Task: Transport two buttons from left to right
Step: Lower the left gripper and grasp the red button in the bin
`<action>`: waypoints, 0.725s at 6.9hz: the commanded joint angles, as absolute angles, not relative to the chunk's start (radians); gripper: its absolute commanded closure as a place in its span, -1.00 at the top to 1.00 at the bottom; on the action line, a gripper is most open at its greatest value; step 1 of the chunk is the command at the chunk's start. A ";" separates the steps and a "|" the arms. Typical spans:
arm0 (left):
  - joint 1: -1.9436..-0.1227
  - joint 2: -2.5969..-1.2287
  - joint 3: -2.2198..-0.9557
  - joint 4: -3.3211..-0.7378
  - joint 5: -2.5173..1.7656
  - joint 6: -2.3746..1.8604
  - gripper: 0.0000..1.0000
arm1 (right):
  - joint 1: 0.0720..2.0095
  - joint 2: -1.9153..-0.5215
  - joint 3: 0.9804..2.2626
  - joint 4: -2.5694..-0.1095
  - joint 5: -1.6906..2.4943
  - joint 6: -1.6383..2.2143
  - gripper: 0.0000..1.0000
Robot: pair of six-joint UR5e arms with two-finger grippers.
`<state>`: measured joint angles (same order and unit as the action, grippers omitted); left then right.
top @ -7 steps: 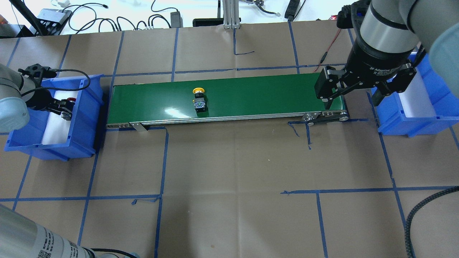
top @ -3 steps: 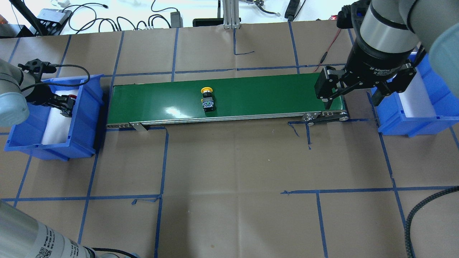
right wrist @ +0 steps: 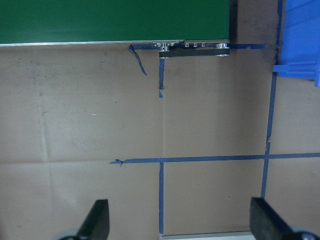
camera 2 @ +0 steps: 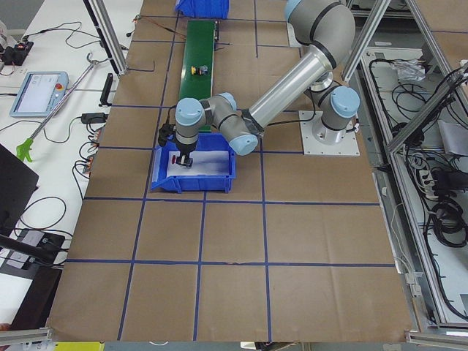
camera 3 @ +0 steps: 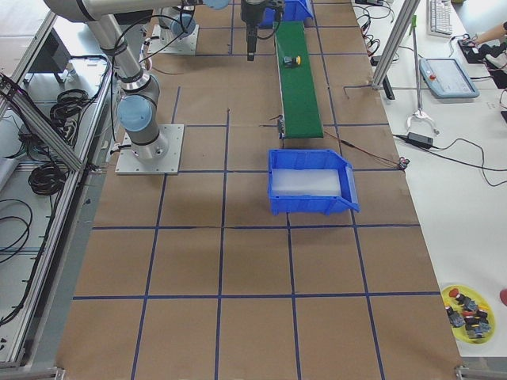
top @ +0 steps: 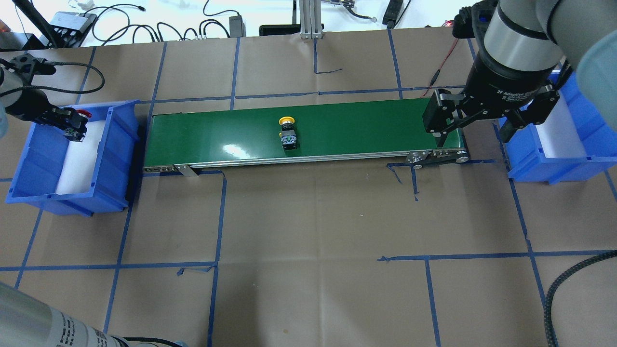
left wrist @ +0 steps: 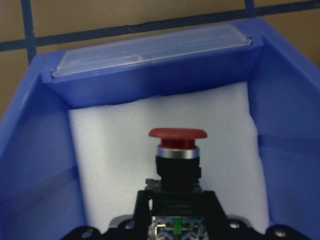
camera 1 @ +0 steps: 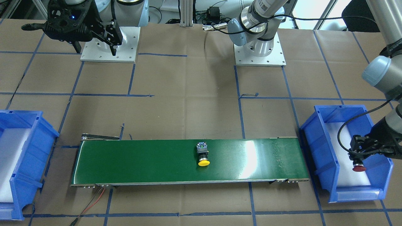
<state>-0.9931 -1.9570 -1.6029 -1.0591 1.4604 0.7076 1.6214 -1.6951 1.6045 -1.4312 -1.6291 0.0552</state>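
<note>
The red button has a black body and is gripped by my left gripper, which holds it over the white foam of the left blue bin. It also shows in the front-facing view. The yellow button lies on its side near the middle of the green conveyor belt, and also shows in the front-facing view. My right gripper is open and empty, above the bare table on my side of the belt and beside the right blue bin.
The right bin holds only white foam. Blue tape lines cross the brown table cover. Cables and boxes lie along the far table edge. A yellow dish with several spare buttons sits at a far table corner.
The yellow button has travelled to the right along the belt. My left gripper has grasped the red button and lifted it. My right gripper has not moved.
</note>
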 commanded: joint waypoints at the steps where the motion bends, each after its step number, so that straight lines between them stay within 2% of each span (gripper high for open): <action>1: -0.994 -1.884 -1.467 -1.346 1.473 0.690 -1.00 | 1.621 -1.695 1.605 -1.431 -1.629 0.055 1.00; 3: -1.011 -1.853 -1.471 -1.388 1.473 0.620 -1.00 | 1.621 -1.695 1.605 -1.433 -1.629 0.055 1.00; 5: -1.160 -1.827 -1.483 -1.385 1.476 0.429 -1.00 | 1.621 -1.695 1.605 -1.431 -1.629 0.055 1.00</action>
<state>-1.0810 -1.8388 -1.4779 -1.3843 1.4748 0.5401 1.6214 -1.6951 1.6045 -1.4316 -1.6291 0.0552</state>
